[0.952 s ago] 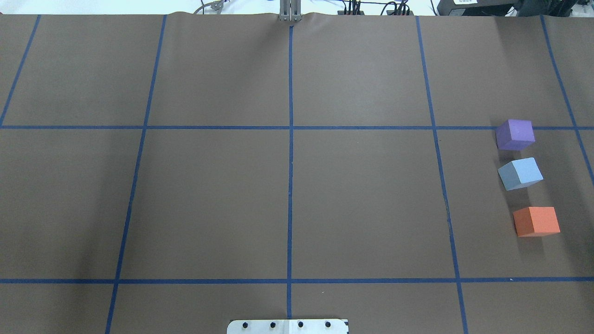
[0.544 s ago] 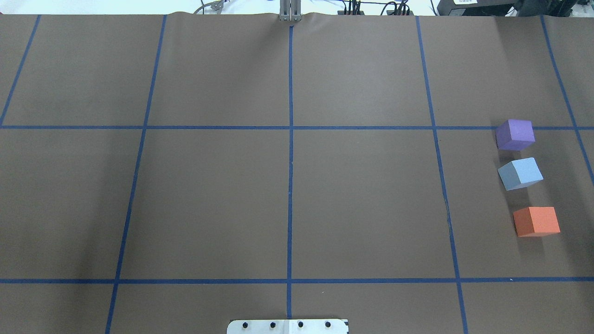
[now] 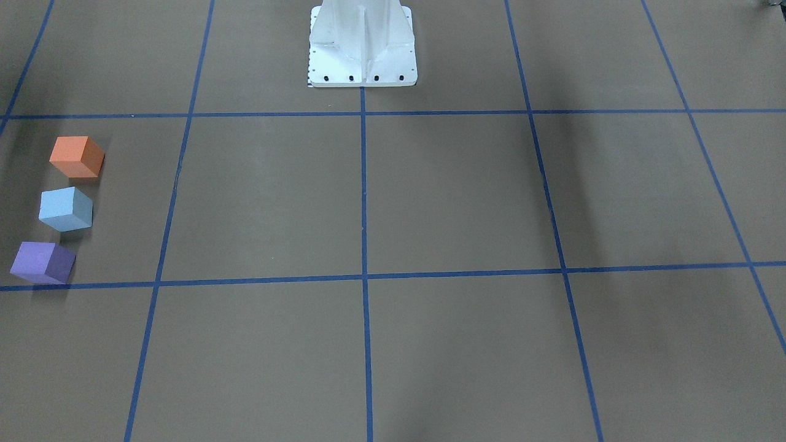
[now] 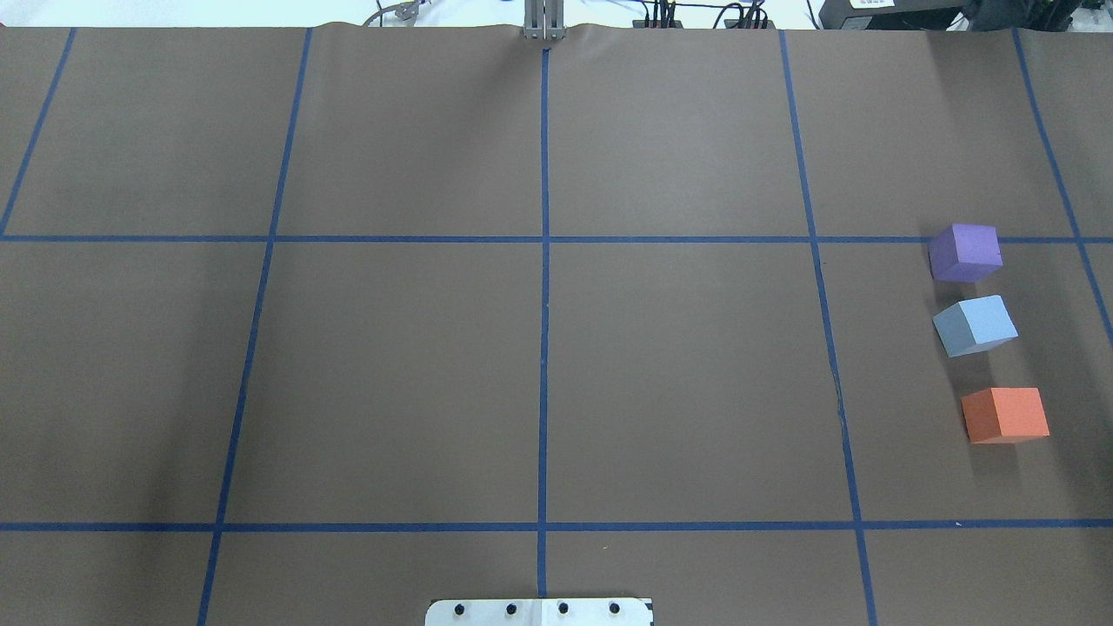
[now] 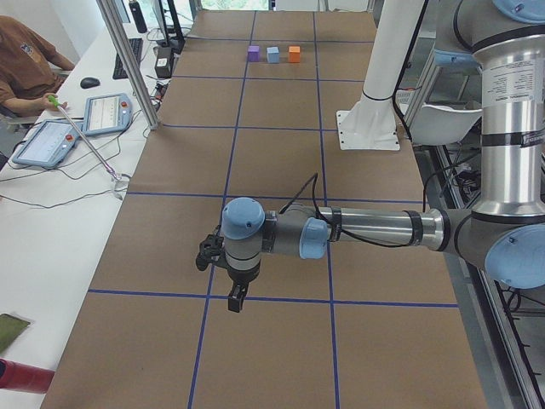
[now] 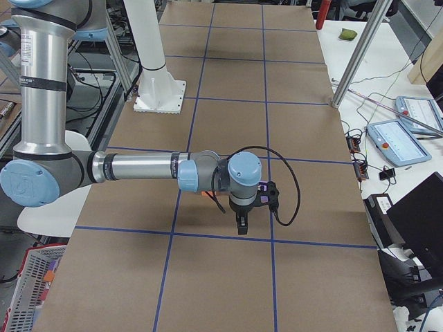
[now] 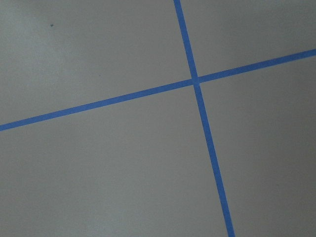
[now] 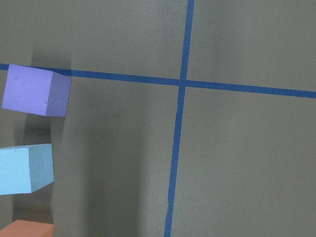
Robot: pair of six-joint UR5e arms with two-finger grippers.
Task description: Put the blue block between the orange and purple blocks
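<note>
- The blue block [image 4: 975, 325] sits on the desk [image 4: 539, 365] close to its right edge, about midway between the robot's edge and the far edge.
- The purple block [image 4: 965, 253] lies on its far-edge side and the orange block [image 4: 1005, 415] on its robot-edge side, so the three form one short row along that right edge.
- The blue block touches neither neighbour. The gap to the purple one looks smaller than the gap to the orange one, and the blue block is turned a little out of square with the other two.
- Judged from this layout, the placing is done: blue is between orange and purple, resting flat with nothing gripping it.
- The right gripper [image 6: 240, 225] hangs above the desk beside the row. It shows only in a side view, so I cannot tell how far open it is, and I see nothing in it.
- The left gripper [image 5: 234, 298] hangs over a tape crossing near the left edge, well apart from the blocks. I cannot tell whether it is open either.
- Little seems left, at most pulling the arms away.
</note>
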